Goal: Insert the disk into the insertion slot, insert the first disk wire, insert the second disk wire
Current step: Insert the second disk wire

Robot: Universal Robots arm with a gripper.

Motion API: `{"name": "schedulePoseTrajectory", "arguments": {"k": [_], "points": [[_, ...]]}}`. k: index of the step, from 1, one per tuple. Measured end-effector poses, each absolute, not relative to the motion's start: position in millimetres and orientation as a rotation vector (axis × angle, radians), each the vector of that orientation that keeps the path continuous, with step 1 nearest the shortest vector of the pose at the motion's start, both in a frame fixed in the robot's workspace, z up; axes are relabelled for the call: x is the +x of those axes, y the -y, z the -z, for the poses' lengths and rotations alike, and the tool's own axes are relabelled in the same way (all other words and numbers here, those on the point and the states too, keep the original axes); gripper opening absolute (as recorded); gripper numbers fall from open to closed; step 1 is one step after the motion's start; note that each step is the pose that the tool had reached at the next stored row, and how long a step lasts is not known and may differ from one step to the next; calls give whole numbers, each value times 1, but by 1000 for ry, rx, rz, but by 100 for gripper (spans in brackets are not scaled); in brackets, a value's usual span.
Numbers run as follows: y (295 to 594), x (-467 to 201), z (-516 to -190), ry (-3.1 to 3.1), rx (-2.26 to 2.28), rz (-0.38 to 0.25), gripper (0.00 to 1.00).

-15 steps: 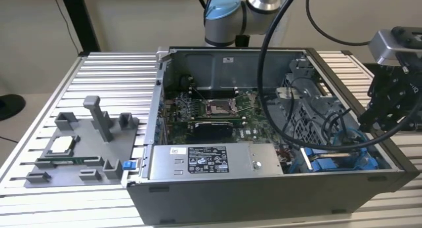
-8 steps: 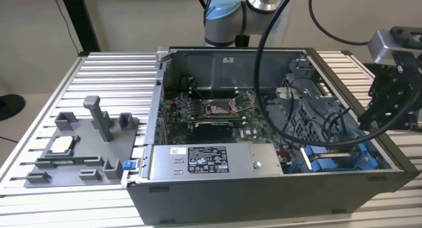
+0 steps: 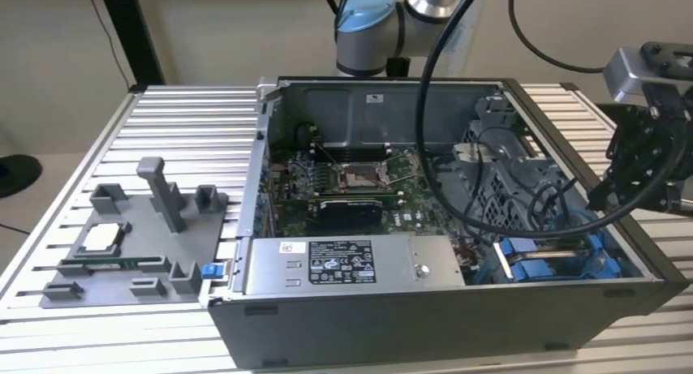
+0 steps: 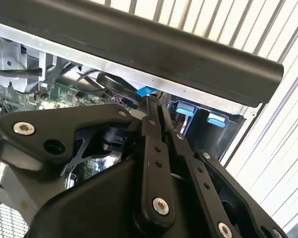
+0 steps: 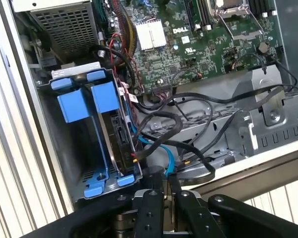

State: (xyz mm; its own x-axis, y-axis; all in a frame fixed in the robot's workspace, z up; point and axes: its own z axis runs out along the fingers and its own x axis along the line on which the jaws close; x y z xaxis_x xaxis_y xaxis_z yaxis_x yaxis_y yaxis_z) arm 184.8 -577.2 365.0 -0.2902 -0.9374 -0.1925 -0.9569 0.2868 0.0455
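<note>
A ribbed aluminium table point(image 3: 174, 122) carries an open computer case point(image 3: 433, 333). The gripper point(image 3: 604, 199) hangs over the case's rim at the exterior view's right, beside the drive end of the chassis. Inside the case, the grey power-supply box point(image 3: 336, 264) lies along the near wall and the green motherboard point(image 3: 346, 187) fills the middle. The insertion slot point(image 5: 59, 144), a grey metal bay with blue rails and tabs, sits in the corner close in front of the gripper in the first wrist view. The disk point(image 5: 118, 135) appears to be already seated there. It is seen edge-on between the blue rails, with its connector edge facing the loose wiring and its label hidden. The work therefore looks to be at the wire stage. The fingers point(image 4: 150, 148) are drawn together with hardly a sliver between them, and a thin blue cable looks pinched there. A tangle of black cables point(image 5: 164, 124) and the thin blue cable point(image 5: 170, 156) lies between the fingertips and the disk's connector edge. Whether either plug is home cannot be told. To do this step well, the arm should grip a wire close behind its plug so that it does not flop. It should then square the plug to the disk's socket and press straight along the socket's axis, keeping clear of the black loops that could snag the fingers.
</note>
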Motion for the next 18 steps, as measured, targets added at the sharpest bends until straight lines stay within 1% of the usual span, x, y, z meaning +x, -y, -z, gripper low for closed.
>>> {"name": "schedulePoseTrajectory", "arguments": {"k": [18], "points": [[577,176,-375,-2411,-1785,-237,0]]}}
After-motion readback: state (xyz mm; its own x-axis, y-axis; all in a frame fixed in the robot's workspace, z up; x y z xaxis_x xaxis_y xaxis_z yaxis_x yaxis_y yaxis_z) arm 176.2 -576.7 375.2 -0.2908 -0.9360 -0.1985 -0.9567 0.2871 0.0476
